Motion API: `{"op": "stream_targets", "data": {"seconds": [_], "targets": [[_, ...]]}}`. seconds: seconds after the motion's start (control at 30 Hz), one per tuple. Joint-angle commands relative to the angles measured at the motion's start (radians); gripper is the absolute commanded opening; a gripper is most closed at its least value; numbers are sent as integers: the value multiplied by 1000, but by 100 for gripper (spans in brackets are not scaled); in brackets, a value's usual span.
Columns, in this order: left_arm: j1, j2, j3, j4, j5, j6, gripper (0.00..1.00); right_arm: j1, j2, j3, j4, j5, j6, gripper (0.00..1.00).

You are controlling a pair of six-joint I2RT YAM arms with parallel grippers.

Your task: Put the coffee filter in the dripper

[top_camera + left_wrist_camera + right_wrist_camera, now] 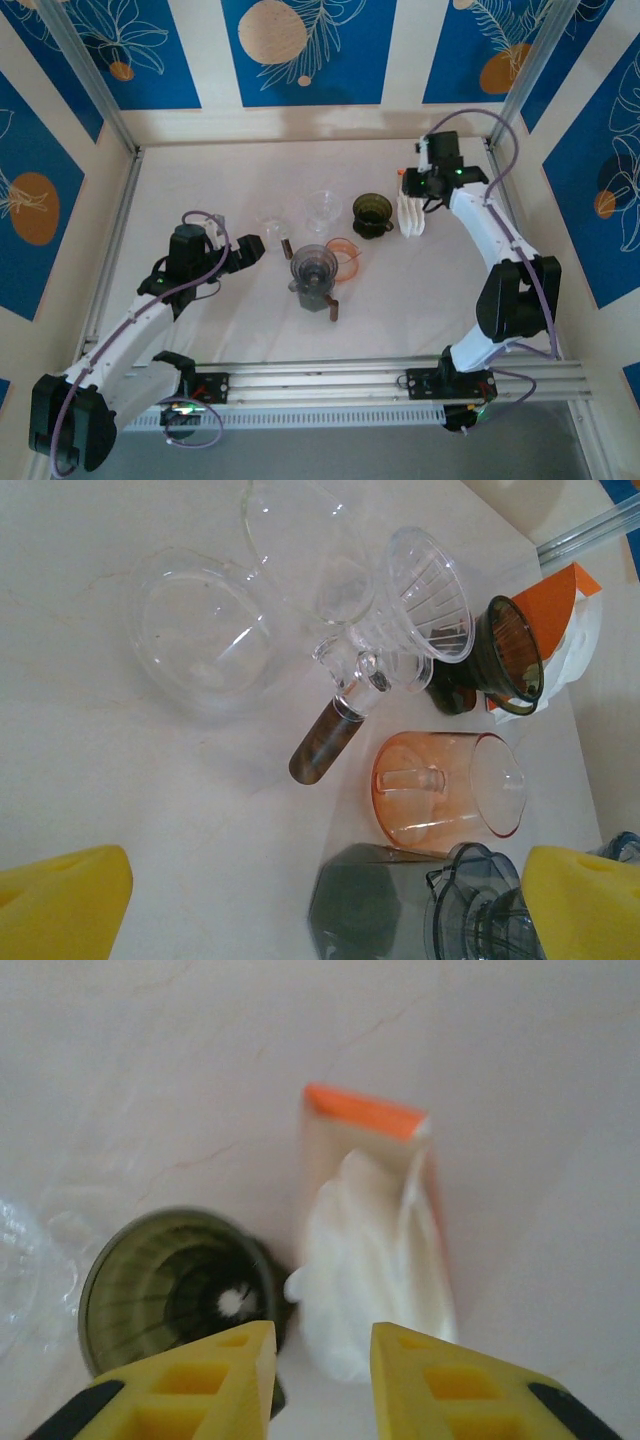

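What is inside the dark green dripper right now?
The dripper holds no filter: only its ribbed inner wall and a bright hole at the bottom show. The white filters sit beside it. A finger of the right gripper covers its near rim.

On the white table (190, 190) we see a dark dripper (372, 214), paper filters (410, 216) (just beside it), clear glassware (322, 207), an orange cup (343, 250) and a grey vessel (314, 268).
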Motion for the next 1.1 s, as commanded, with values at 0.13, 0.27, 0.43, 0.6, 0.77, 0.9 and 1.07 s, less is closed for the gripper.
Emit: {"op": "stream_targets", "data": {"seconds": [0.13, 0.27, 0.43, 0.6, 0.77, 0.9, 1.07], "targets": [[-1, 18, 27, -6, 23, -6, 100, 3, 38, -58, 22, -4, 50, 24], [-1, 22, 24, -2, 21, -9, 100, -4, 83, -13, 4, 7, 29, 19], [-1, 34, 30, 4, 22, -12, 100, -10, 137, 63, -6, 17, 14, 16], [-2, 41, 29, 6, 26, -14, 100, -27, 190, 124, -18, 24, 12, 16], [-1, 44, 31, 6, 24, -13, 100, -31, 238, 187, -38, 24, -2, 17], [-1, 43, 32, 4, 23, -13, 100, -31, 264, 217, -52, 23, -6, 20], [-1, 44, 33, 3, 22, -12, 100, -32, 277, 231, -57, 18, -6, 22]]}}
